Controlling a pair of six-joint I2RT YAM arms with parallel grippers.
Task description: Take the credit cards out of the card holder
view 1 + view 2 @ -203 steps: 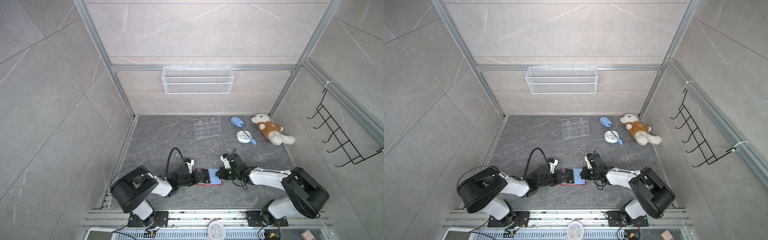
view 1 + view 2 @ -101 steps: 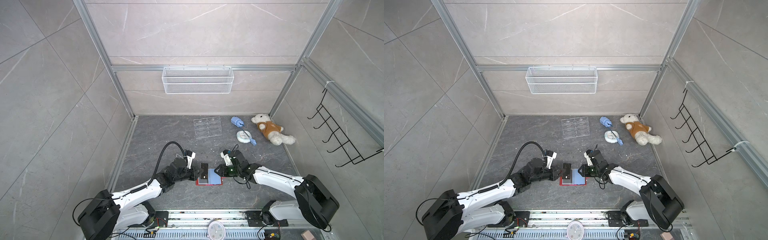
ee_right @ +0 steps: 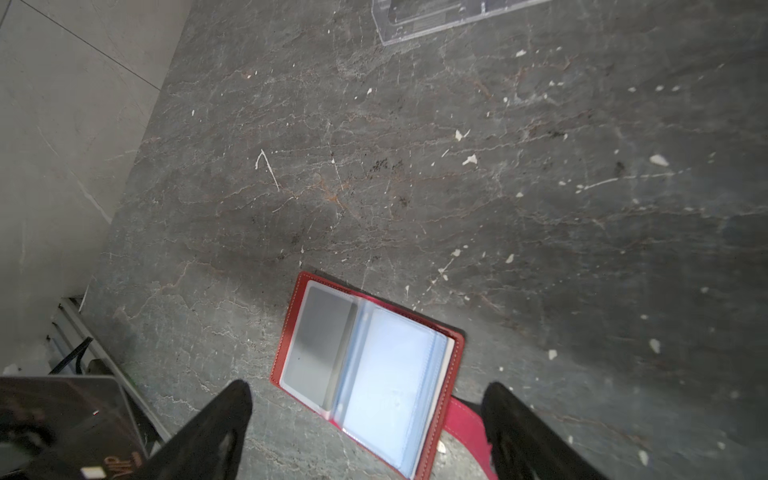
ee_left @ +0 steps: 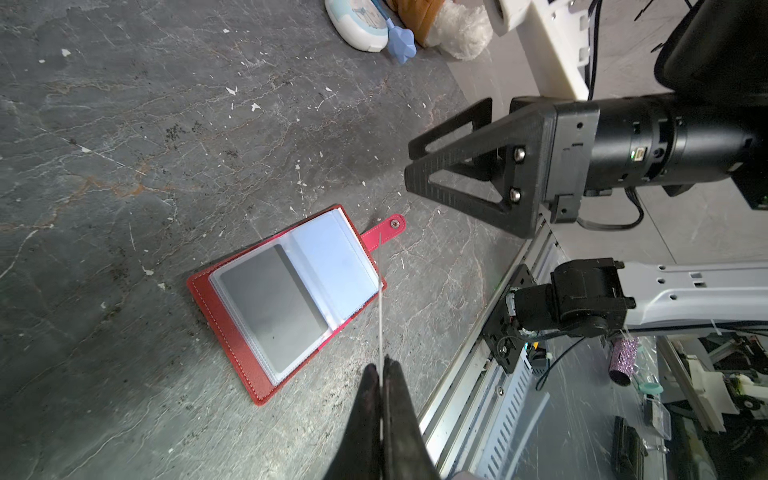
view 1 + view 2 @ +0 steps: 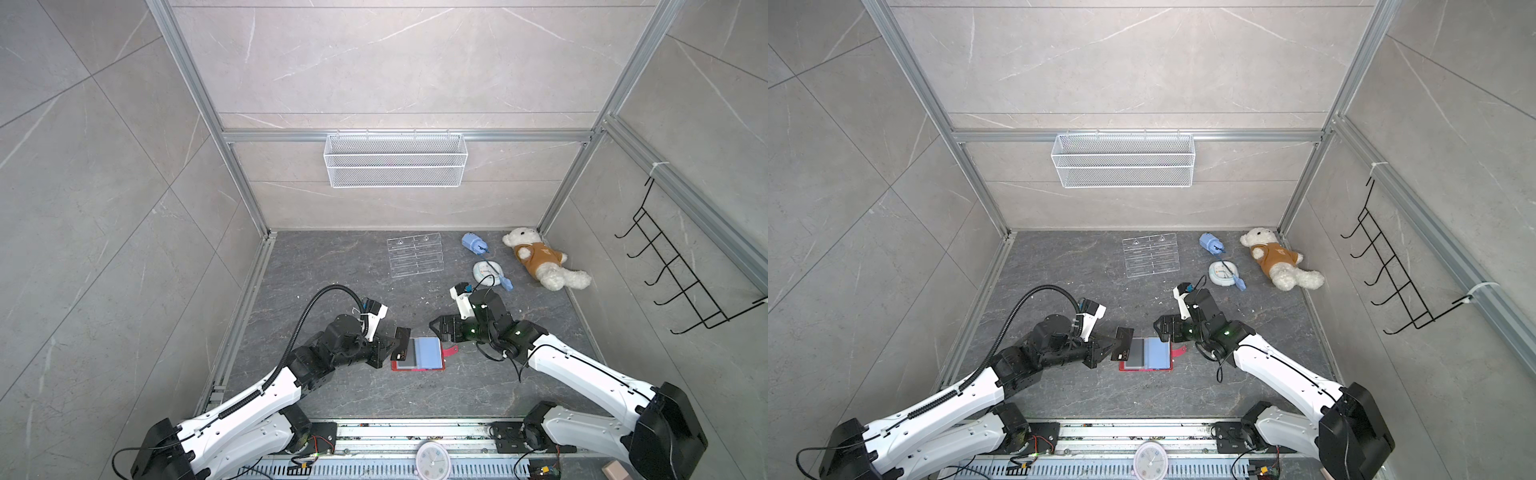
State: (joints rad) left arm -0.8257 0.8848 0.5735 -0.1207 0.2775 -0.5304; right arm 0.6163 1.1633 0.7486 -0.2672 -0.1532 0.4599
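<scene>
Halfway: one out, one to go

The card holder lies open and flat on the grey floor, near the front and about midway between the two arms. Its spine runs near to far and its snap tab points right. The black Vip card is out. The left gripper pinches it at the holder's left side, jaws pressed on it, the card tilted up with its long axis roughly near to far. A second card sits under clear plastic in the holder's left half, so I judge the task about half done. The right gripper hovers over the holder's right side, jaws spread wide and empty.
</scene>
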